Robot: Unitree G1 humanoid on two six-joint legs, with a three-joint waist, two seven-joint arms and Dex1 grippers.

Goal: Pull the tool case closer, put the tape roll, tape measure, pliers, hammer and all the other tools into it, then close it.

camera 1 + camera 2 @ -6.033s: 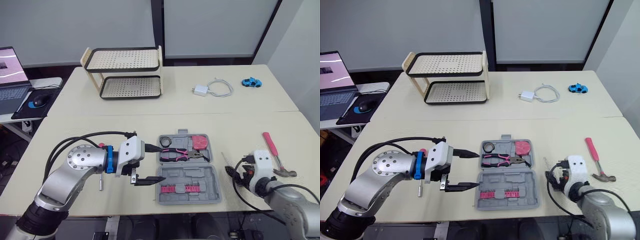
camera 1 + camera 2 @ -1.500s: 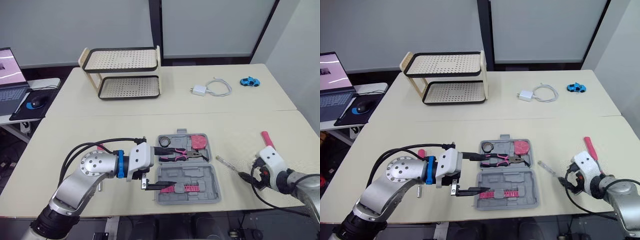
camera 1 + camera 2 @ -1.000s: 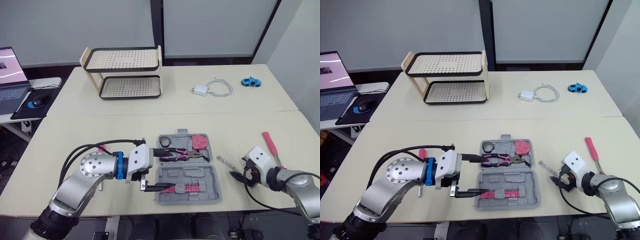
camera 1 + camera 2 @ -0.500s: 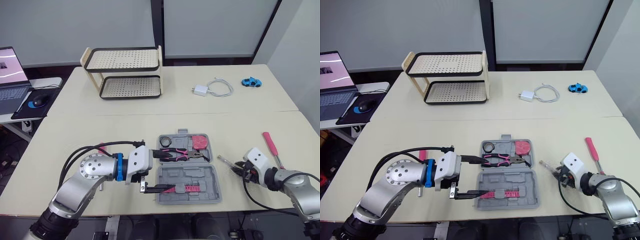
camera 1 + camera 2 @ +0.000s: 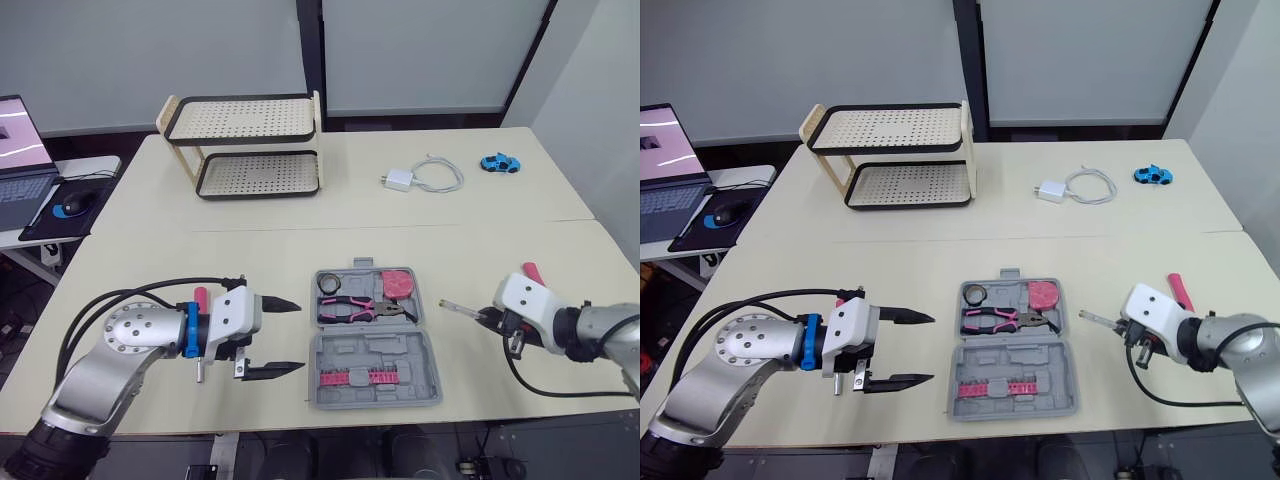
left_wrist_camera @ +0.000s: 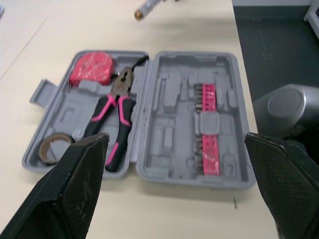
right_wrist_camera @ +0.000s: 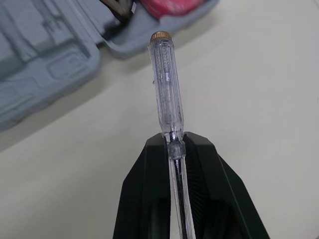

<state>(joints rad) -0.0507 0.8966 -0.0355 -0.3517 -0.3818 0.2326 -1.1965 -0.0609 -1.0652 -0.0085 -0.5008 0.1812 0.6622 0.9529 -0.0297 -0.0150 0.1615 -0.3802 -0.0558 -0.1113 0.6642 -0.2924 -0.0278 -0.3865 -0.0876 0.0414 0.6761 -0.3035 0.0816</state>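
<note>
Fingers of our right gripper (image 7: pixel 175 143) pinch a clear plastic screwdriver (image 7: pixel 165 84) beside the open grey tool case (image 5: pixel 375 345); our left gripper (image 5: pixel 300 337) stands spread.

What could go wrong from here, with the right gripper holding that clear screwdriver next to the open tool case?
1. The right gripper pinches the screwdriver only by its thin shaft, the long handle sticking out; it may pivot or slip.
2. The left gripper hangs open beside the tool case, not touching it, so a bump from the handle could shift the case.
</note>
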